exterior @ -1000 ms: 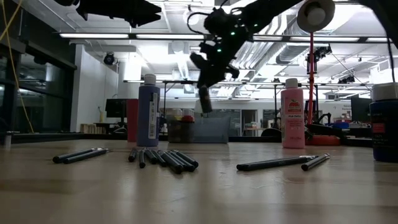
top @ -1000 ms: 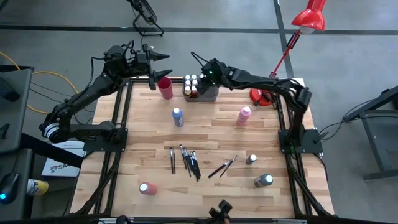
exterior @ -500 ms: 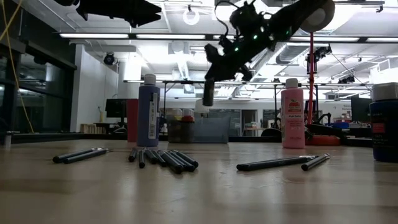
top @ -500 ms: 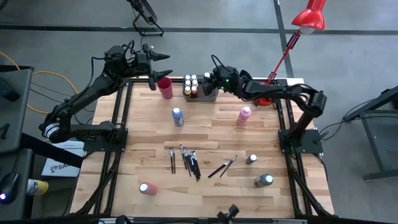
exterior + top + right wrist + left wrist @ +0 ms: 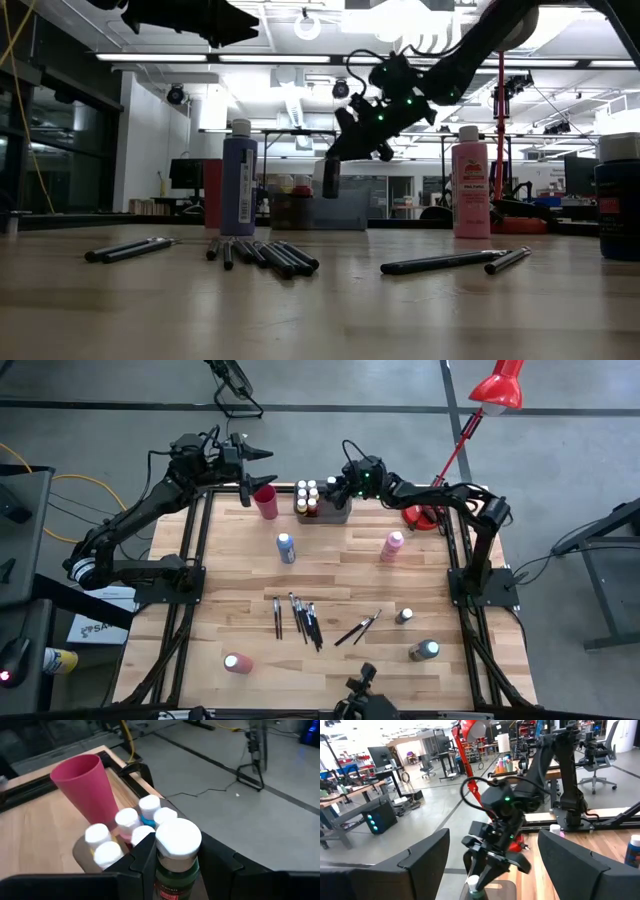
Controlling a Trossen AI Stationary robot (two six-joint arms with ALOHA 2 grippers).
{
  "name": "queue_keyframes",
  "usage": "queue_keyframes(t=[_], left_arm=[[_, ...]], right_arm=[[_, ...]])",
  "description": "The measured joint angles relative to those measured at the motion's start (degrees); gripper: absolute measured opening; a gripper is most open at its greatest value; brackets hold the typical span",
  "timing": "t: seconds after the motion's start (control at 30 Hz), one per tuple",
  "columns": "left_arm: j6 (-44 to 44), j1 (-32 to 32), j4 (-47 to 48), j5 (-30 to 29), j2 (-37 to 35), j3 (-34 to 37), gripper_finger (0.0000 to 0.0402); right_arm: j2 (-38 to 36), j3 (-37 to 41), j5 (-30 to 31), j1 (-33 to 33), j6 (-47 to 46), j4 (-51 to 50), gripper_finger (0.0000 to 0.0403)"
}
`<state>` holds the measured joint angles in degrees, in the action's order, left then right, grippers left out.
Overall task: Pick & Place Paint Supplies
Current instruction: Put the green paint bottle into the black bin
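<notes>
We see the right hand [image 5: 336,484] pinching a green paint bottle [image 5: 176,856] by its neck, white cap up, hanging over the grey tray [image 5: 340,513] at the far side of the counter [image 5: 340,575]. In the low view the bottle [image 5: 330,177] hangs with its lower end at the tray's rim. Several white-capped bottles [image 5: 127,827] already stand packed in the tray, just beside the red cup [image 5: 265,500]. Our left hand [image 5: 255,454] hovers spread wide past the counter's far left corner, holding nothing. Out on the counter a blue bottle [image 5: 286,547] and a pink bottle [image 5: 392,545] stand upright, well apart. Nearer the front lie the dark paintbrushes [image 5: 300,616], with three more bottles [image 5: 422,650] scattered around them.
</notes>
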<state>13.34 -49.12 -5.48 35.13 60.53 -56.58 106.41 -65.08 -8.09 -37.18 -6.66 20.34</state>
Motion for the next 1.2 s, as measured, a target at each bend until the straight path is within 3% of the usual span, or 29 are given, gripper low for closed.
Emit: queue_keyframes(t=[0.3, 0.47, 0.77, 1.2], left_arm=[[0.35, 0.02, 3.02, 2.43, 0.00, 0.00, 0.0299], [-0.19, 0.04, 2.67, 2.95, -0.02, 0.00, 0.0299], [-0.70, 0.02, 3.64, 2.92, -0.02, 0.00, 0.0299], [-1.18, 0.02, 4.16, 2.83, -0.02, 0.00, 0.0299]], right_arm=[[0.73, -0.38, -5.03, -2.24, 6.56, 2.12, 0.0115], [5.11, -3.47, -7.05, -1.89, 7.98, 1.10, 0.0115], [9.83, -9.41, -8.59, -1.97, 10.48, -0.80, 0.0115], [12.14, -9.64, -10.43, -2.19, 15.81, -2.45, 0.0115]])
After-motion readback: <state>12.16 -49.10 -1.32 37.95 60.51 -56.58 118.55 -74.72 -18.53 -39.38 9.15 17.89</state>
